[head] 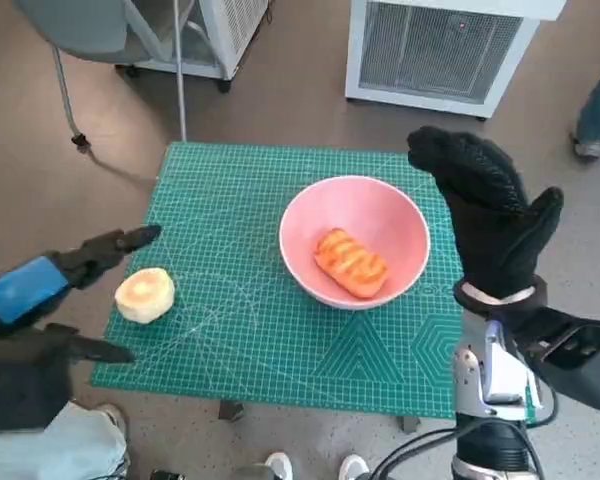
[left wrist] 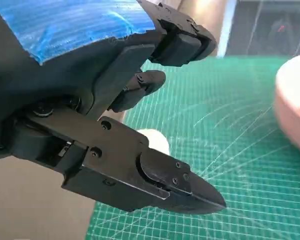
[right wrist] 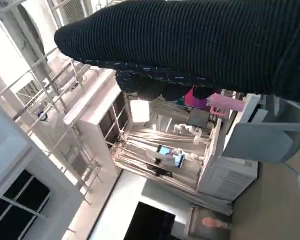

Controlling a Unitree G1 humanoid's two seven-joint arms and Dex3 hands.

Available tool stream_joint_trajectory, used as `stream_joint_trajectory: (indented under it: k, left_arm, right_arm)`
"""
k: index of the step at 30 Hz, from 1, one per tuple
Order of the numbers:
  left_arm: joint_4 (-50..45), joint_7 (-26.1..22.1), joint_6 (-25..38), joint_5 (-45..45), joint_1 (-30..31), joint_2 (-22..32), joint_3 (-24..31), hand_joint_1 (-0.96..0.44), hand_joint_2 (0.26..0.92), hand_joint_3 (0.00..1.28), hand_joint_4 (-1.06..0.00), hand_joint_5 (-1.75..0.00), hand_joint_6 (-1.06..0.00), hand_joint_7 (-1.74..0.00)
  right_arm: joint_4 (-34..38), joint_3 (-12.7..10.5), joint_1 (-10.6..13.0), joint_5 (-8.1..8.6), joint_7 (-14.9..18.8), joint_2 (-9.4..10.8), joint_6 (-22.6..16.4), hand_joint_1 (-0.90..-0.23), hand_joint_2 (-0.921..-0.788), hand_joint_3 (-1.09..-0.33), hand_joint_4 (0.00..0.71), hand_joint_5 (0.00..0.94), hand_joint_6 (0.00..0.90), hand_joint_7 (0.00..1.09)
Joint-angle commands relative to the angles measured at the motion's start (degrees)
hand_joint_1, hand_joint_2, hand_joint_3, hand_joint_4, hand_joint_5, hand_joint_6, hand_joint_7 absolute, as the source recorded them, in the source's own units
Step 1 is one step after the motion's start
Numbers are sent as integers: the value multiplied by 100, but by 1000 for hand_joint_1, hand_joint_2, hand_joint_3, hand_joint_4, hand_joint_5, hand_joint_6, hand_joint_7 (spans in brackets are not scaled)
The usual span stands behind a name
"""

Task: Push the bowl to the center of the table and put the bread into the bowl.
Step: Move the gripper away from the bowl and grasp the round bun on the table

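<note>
On the green mat [head: 280,340], pink bowl [head: 355,242] with bread [head: 351,262]; both hands' fingers apart, empty.

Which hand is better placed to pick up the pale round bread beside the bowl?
Left. The open left hand is nearer the pale bread; the right hand is raised beyond the bowl.

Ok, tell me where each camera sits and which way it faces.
Head view: from the head, steeply down on the green mat, pink bowl, both hands.
Left wrist view: behind the left hand, looking across the mat toward the bowl's rim.
Right wrist view: behind the right hand, facing the room, not the table.
Head and left wrist views share bowl and mat.
</note>
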Motion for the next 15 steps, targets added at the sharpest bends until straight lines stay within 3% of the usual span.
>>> stream_joint_trajectory:
  k: [1, 15]
  left_arm:
    - [603, 316, -246, 225, -253, -166, -423, -75, 704, 21, -35, -1, -155, -11]
    - [2350, 853, -641, 1074, -1181, -476, -1611, -23, 723, 17, -55, -7, -183, -14]
  right_arm:
    - [-18, -21, 101, 49, 57, -36, 87, -558, -921, -813, 91, 445, -1, 730]
    - [-153, -56, 176, 62, 42, -56, 161, -559, -921, -812, 78, 471, -1, 728]
